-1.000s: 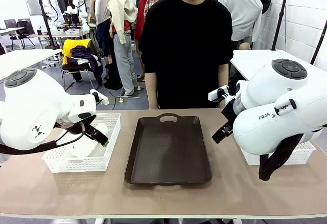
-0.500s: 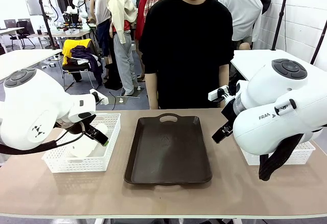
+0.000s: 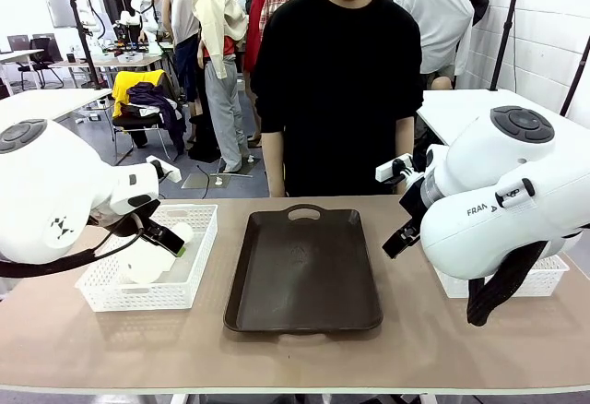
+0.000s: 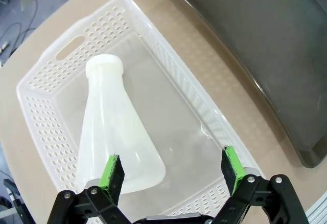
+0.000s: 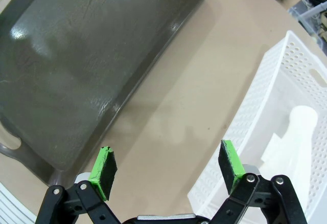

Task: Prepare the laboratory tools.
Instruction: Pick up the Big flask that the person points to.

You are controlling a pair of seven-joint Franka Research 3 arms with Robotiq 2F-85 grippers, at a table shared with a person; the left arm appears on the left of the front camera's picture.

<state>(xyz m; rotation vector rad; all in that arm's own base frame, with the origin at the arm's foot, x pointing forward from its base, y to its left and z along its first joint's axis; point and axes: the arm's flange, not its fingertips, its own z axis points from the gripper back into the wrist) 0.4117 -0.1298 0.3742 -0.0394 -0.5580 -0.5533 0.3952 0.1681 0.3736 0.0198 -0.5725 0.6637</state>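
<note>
the left gripper (image 4: 172, 172), green pads spread wide and holding nothing, hangs over a translucent frosted-white conical plastic flask (image 4: 120, 132). the flask lies on its side in a white perforated plastic basket (image 4: 46, 127) at the table's left edge, its neck pointing to the basket's handle end and its wide base beneath one pad. the right gripper (image 5: 166, 169), equally wide and empty, hovers above the bare tan table top (image 5: 168, 101). it sits between the edge of a dark brown rectangular plastic tray (image 5: 76, 55), empty at the table's middle, and a second white perforated basket (image 5: 250, 132) at the right edge. there a second frosted-white flask (image 5: 299, 142) appears to lie on its side. a person in a black shirt (image 3: 336, 90) stands at the far edge. the work looks to be at its first step, the reach for the flasks, with neither one lifted. the next move likely calls for each gripper to centre over its flask, drop between the basket walls without catching them, and close before carrying, presumably to the tray.
</note>
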